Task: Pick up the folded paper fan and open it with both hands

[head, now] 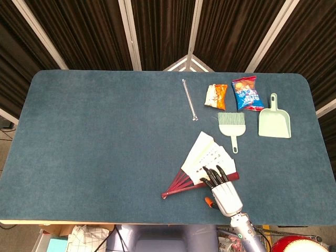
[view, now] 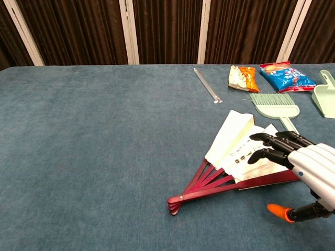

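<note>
Though it is meant to be picked up folded, the paper fan [view: 246, 157] already lies partly spread on the table [head: 94, 142], directly under and just ahead of the right hand [view: 306, 167]. Its red ribs converge at a pivot down and to the hand's left, and its long red guard stick runs from that pivot rightward beneath the palm. The white leaf fans away from the hand, toward the far side. The hand's dark fingers [view: 269, 148] reach out, parted, over the leaf's near panels; whether they press on the paper I cannot tell, but they grasp nothing. No left hand shows in either view, so the right is plainly the nearer.

Just beyond the fingertips lies a green brush [head: 231, 125], with a green dustpan [head: 274, 122] further to the right. Well beyond those sit two snack packets [head: 216, 96] [head: 246, 93] and a slim metal rod [head: 189, 99]. The dustpan appears to have nothing in it.
</note>
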`<action>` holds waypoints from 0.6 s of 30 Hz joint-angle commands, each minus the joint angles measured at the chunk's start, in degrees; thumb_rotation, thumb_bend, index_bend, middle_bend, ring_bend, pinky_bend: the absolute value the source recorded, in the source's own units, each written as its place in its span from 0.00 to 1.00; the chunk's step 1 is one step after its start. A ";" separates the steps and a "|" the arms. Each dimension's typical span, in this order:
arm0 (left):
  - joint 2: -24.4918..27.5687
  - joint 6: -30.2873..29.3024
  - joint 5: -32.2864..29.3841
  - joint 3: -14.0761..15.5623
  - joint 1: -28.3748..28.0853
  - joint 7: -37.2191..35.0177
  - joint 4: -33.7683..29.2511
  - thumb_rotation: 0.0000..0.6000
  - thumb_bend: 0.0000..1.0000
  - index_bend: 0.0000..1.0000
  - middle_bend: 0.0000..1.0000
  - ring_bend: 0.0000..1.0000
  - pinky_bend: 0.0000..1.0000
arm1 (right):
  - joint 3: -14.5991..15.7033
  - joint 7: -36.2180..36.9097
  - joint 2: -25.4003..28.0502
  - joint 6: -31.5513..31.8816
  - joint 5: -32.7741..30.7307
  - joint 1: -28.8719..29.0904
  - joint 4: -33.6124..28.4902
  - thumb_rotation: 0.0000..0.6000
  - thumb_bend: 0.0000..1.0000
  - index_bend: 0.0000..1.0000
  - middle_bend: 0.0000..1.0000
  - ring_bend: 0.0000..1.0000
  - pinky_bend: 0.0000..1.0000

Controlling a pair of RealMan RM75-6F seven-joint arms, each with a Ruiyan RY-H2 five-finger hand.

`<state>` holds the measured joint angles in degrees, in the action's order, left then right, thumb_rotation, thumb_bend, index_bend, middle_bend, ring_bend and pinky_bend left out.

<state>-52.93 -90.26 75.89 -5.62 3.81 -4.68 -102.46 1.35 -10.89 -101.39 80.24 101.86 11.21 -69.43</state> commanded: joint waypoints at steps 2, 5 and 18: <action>-0.05 -0.03 -0.15 -0.09 0.01 0.01 0.02 1.00 0.38 0.06 0.00 0.00 0.00 | -0.06 1.21 -2.78 1.04 0.28 0.64 3.93 1.00 0.23 0.31 0.12 0.17 0.07; -0.10 0.06 -0.37 -0.15 -0.03 0.19 0.01 1.00 0.38 0.06 0.00 0.00 0.00 | -0.24 2.15 -3.96 0.88 -0.19 1.21 5.53 1.00 0.23 0.32 0.12 0.17 0.07; -0.40 0.64 -1.35 -0.48 -0.42 1.44 -0.23 1.00 0.38 0.06 0.00 0.00 0.00 | -0.80 3.25 -6.93 0.49 -1.04 3.83 10.45 1.00 0.23 0.37 0.12 0.17 0.08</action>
<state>-53.32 -89.65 74.56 -6.10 3.41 -3.26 -102.67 0.61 -7.72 -108.21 80.73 100.90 14.92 -59.10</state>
